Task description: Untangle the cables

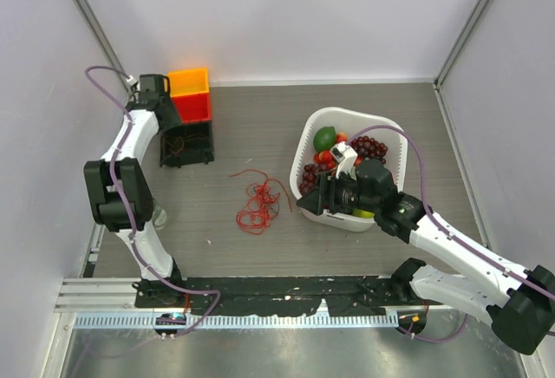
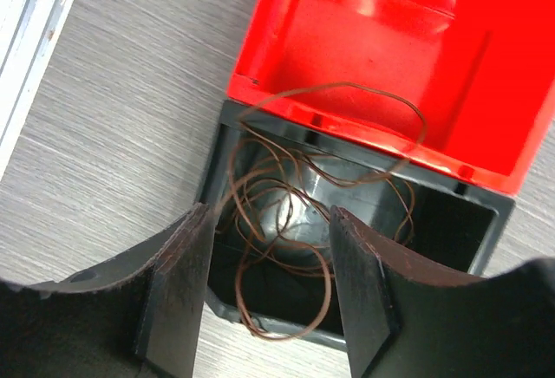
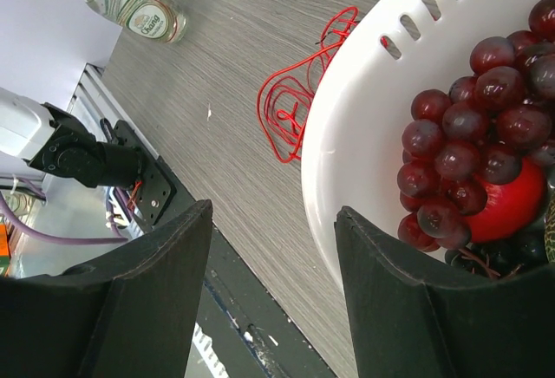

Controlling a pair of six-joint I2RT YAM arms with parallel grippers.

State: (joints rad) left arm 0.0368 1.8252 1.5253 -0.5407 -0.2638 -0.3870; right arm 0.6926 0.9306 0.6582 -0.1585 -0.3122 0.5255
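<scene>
The cables are in two parts. A tangle of thin red wires (image 1: 258, 198) lies on the table left of the white basket (image 1: 381, 133) and also shows in the right wrist view (image 3: 295, 101). A brownish strand (image 2: 286, 222) lies coiled in the black bin (image 1: 206, 154), looping over its rim and into the red bin (image 2: 381, 40). My left gripper (image 2: 269, 309) is open and empty above the black bin's back left corner. My right gripper (image 3: 273, 300) is open and empty, its jaws straddling the basket's left rim (image 3: 364, 135).
The basket holds grapes (image 3: 486, 127), a green lime (image 1: 324, 138) and red fruit. Orange (image 1: 188, 79), red (image 1: 191, 106) and black bins stand in a row at the back left. A clear bottle (image 3: 130, 1) lies near the left arm's base.
</scene>
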